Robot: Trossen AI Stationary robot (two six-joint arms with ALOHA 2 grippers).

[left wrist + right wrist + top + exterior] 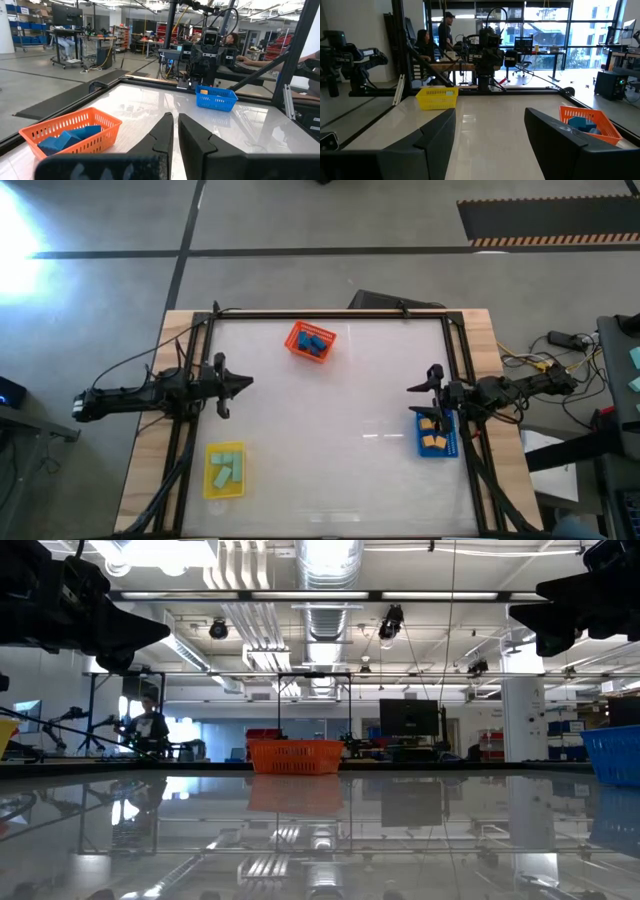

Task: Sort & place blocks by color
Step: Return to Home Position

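Note:
Blue blocks lie in the orange tray at the table's far middle. Mint green blocks lie in the yellow tray at the near left. Orange blocks lie in the blue tray at the right. My left gripper hangs shut over the left part of the table and points level toward the right; its fingers show nearly together. My right gripper hangs open just beyond the blue tray and points left, with nothing between its fingers.
The white tabletop lies bare between the three trays. A black frame runs along the table's far edge and down both sides. People sit and stand in the room beyond. Cables lie off the right edge.

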